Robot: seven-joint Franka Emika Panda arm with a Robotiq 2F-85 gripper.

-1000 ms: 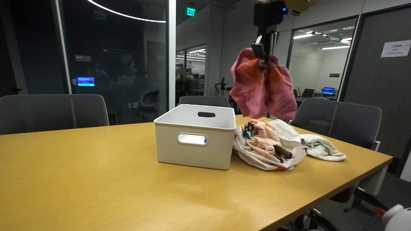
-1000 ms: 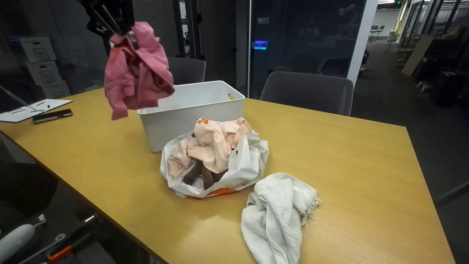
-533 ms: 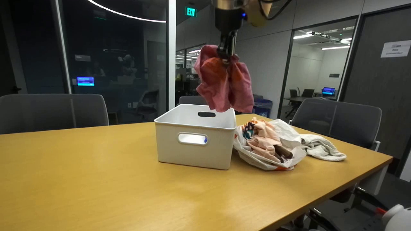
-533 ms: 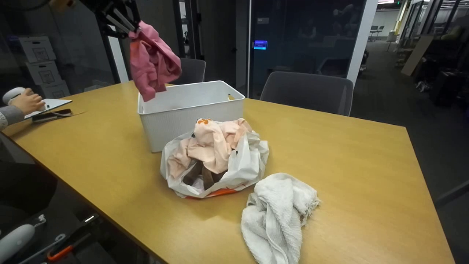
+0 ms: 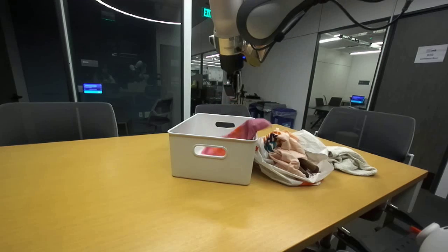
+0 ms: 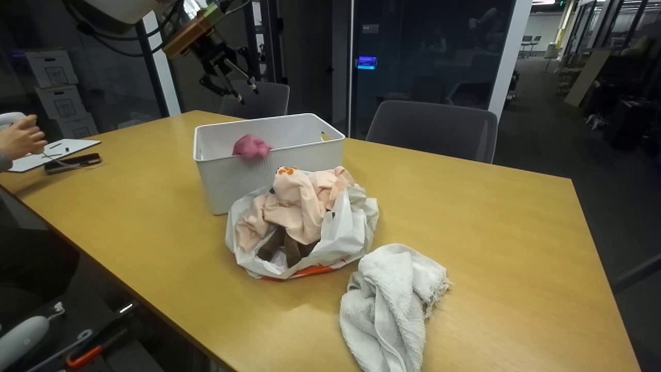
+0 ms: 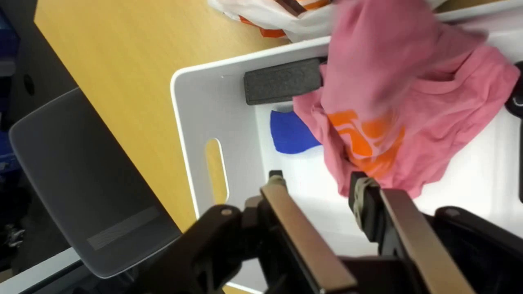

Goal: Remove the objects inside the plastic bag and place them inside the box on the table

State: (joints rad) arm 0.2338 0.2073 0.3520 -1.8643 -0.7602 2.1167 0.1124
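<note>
The white box [image 5: 210, 169] stands on the table and also shows in an exterior view [image 6: 271, 178]. My gripper [image 6: 248, 93] is open and empty above it; the fingertips also show in the wrist view [image 7: 318, 179]. A pink cloth [image 7: 384, 81] with an orange print lies in the box, partly draped over the wall towards the bag. In the box are also a black block [image 7: 282, 81], a blue piece [image 7: 291, 132] partly under the cloth, and a black object [image 7: 518, 100] cut off at the frame edge. The white plastic bag [image 6: 351, 227] holds a peach cloth [image 6: 297, 206] and brown items [image 6: 292, 250].
A white towel [image 6: 392, 305] lies on the table beside the bag. The bag stands against the box's side. Chairs [image 5: 57, 122] surround the table. A person's hand [image 6: 20, 137] is near a clipboard [image 6: 72, 146] and a dark case [image 6: 72, 163] at the table edge.
My gripper moved over the box, lowered and opened, letting go of the pink cloth. The cloth dropped into the box and over its wall. The bag and towel have not moved.
</note>
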